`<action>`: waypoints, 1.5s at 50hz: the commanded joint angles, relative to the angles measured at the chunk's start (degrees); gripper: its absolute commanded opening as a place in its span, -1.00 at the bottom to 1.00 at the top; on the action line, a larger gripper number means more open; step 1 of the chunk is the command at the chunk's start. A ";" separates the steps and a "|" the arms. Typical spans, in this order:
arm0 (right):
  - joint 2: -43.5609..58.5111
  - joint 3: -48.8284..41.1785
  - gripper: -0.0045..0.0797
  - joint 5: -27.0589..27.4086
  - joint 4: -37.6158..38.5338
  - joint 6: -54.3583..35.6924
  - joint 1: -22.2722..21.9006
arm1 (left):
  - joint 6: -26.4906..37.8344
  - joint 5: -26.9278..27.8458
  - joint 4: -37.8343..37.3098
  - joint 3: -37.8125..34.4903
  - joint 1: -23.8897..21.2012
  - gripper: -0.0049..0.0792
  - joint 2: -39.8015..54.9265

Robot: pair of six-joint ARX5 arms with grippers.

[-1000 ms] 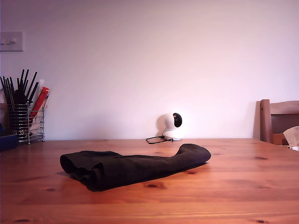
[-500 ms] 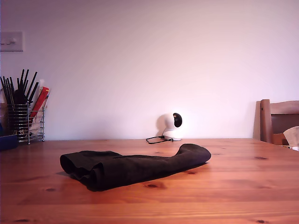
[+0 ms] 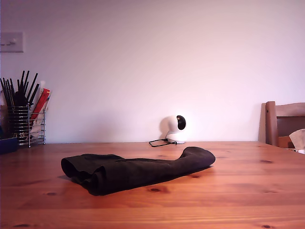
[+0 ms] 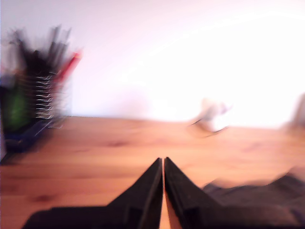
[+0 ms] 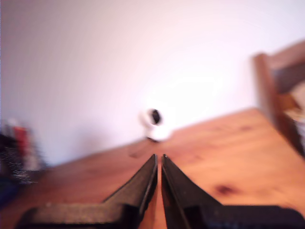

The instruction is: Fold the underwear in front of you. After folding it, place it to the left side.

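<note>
Folding not yet started. The underwear (image 3: 136, 171) is seen rumpled on the table (image 3: 248, 191), at 6 o'clock from the white camera (image 3: 177, 129) in the exterior view. My first gripper (image 4: 163, 162) and my second gripper (image 5: 158, 158) are pressed together, holding nothing. Everything remains: fold, then placement.

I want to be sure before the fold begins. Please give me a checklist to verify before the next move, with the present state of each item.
1. Underwear lies on the table, rumpled, in a long roll: ok.
2. My first pincer holds nothing, tips together above the wood: ok.
3. My second pincer holds nothing, tips together: ok.
4. Pincers open for a grasp: not ok, both are shut.
5. Free table on the exterior view's left for placing: ok; the wire basket stands far back.
6. Where the arms stand relative to the cloth: cannot tell; neither arm shows in the exterior view, and both wrist views are blurred.
</note>
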 commanded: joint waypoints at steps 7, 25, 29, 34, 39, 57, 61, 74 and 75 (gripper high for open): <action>1.57 6.49 -0.92 -8.76 -7.19 0.85 0.22 | -7.65 7.65 -1.20 2.89 -0.24 -0.93 0.63; 19.67 17.11 -0.92 -17.84 -14.27 0.83 0.22 | -8.79 16.55 -1.57 10.43 -2.10 -0.93 18.21; 25.55 19.61 -0.92 -20.02 -14.16 0.81 0.22 | -7.06 17.31 0.59 11.47 -3.13 -0.93 24.06; 33.64 22.69 -0.92 -22.47 -14.14 0.79 0.22 | -4.17 17.59 3.52 12.98 -4.59 -0.93 31.36; 41.33 25.55 -0.92 -24.15 -13.90 0.61 0.33 | -1.46 17.55 7.56 14.36 -6.14 -0.93 39.17; 64.35 34.84 -0.92 -25.09 -12.81 -2.91 5.40 | 6.14 17.57 18.53 21.92 -11.47 -0.93 64.70; 68.15 36.63 -0.92 -25.09 -11.82 -2.93 6.75 | 7.67 17.53 19.78 24.33 -13.14 -0.93 69.81; 76.98 40.22 -0.92 -25.00 -7.67 -2.91 10.21 | 10.69 16.41 22.53 33.64 -18.34 -0.93 86.79; 77.44 40.39 -0.92 -25.00 -7.41 -2.91 10.38 | 10.71 16.33 22.75 34.47 -18.69 -0.93 87.97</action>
